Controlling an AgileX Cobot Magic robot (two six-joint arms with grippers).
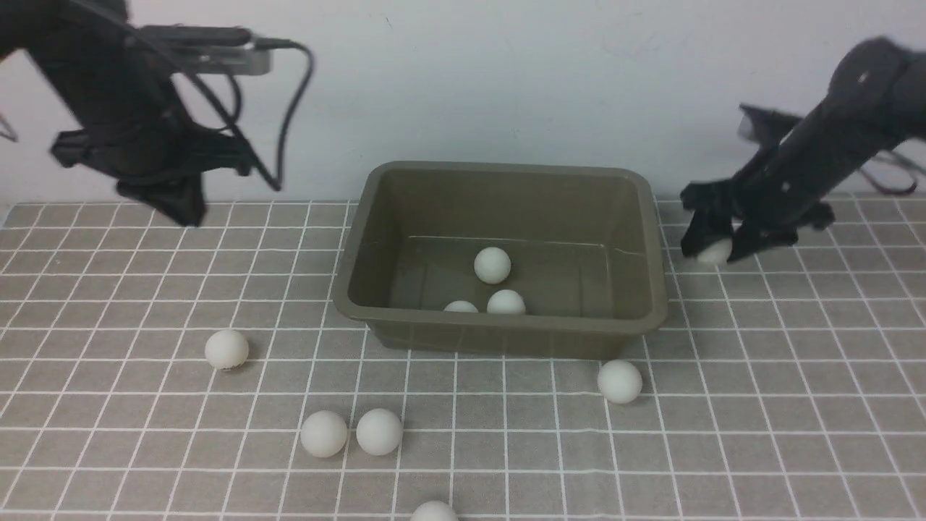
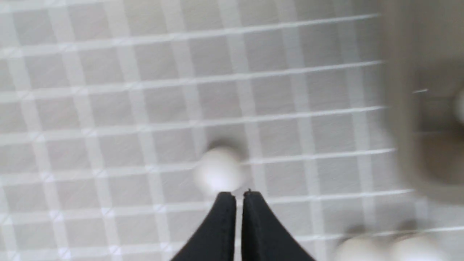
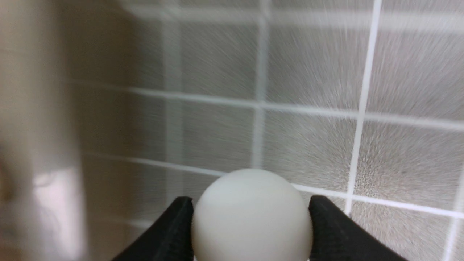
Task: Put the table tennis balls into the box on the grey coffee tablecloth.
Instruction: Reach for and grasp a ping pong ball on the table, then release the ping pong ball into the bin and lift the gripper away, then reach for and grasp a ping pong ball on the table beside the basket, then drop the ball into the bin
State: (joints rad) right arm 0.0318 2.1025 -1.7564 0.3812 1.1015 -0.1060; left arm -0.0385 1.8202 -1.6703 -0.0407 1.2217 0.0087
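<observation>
Ball (image 3: 252, 217) number 1 sits between the fingertips of the right gripper (image 1: 712, 235), touching both, so that gripper is closed on it, just beside the right side of the box (image 1: 499, 333) near its far end. The left gripper (image 1: 189, 210) is closed on nothing and hangs above the grey coffee tablecloth (image 1: 796, 449), well apart from the box, off its left side. Inside the box, 3 balls (image 1: 493, 265) rest on its floor, towards the near wall. Outside it, 5 more lie on the cloth: 1 white ball (image 1: 227, 349) left of the box, nearer the camera than the left gripper; 2 balls side by side (image 1: 351, 433) in front of the box's left end; 1 ball (image 1: 620, 381) just in front of its near right corner; and 1 ball (image 1: 434, 511) farthest in front of it, partly cut off by the front view's edge.
</observation>
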